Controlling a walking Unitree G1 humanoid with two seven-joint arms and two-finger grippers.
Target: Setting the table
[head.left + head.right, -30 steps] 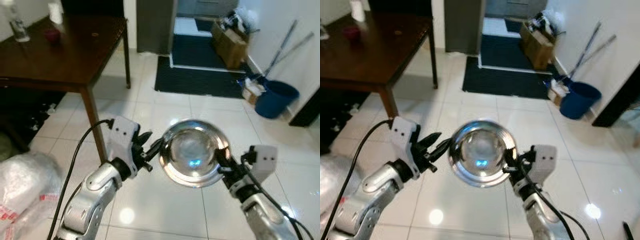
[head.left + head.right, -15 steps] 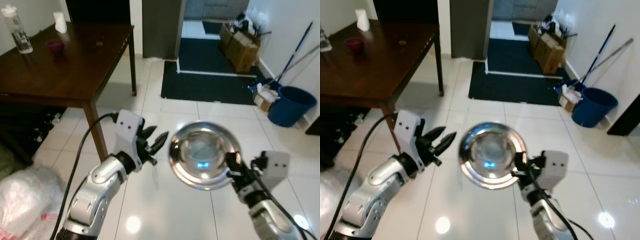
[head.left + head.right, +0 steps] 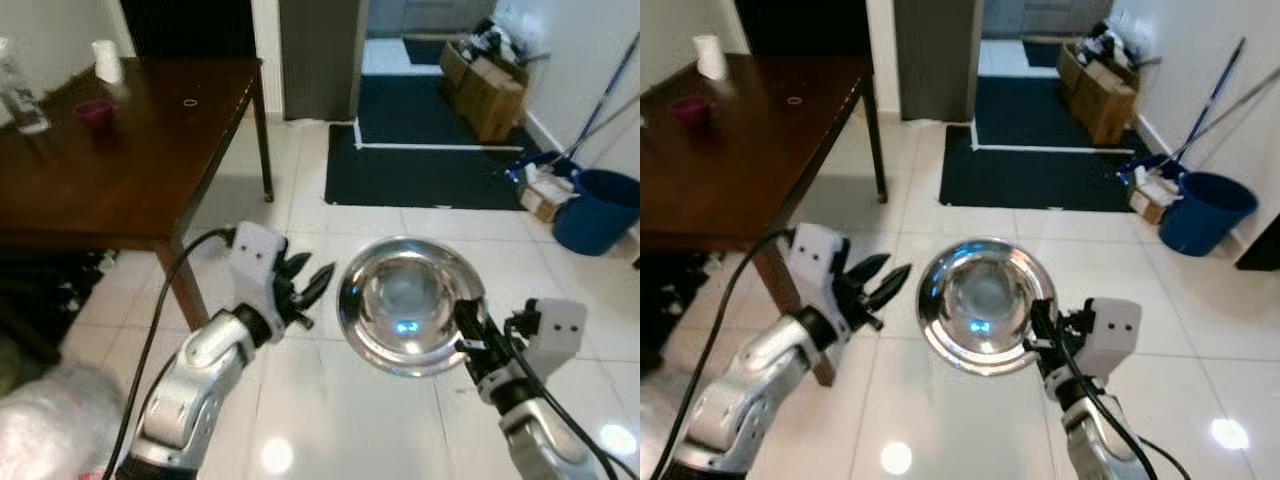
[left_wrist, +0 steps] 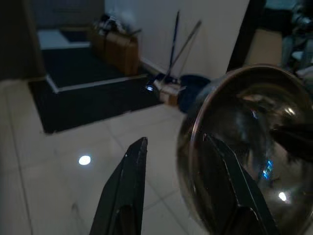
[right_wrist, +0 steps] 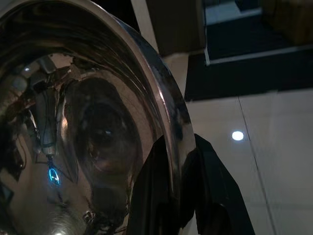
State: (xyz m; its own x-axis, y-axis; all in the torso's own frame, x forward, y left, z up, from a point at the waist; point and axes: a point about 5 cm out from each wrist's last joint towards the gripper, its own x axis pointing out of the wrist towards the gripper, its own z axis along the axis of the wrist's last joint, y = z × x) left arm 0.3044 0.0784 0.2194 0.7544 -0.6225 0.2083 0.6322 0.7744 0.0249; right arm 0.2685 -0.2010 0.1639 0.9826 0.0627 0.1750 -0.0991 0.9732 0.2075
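A shiny round steel bowl (image 3: pixel 410 303) is carried in the air above the white tiled floor (image 3: pixel 440 235), well apart from the dark brown wooden table (image 3: pixel 120 160). The right gripper (image 3: pixel 1040 335) is clamped on the bowl's rim. The left gripper (image 3: pixel 310 285) is held just beside the bowl, its fingers apart and empty. The carrying step seems to be in hand; next, an approach to the table is probably needed.

no readable text, no labels, no brands, no numbers, no signs
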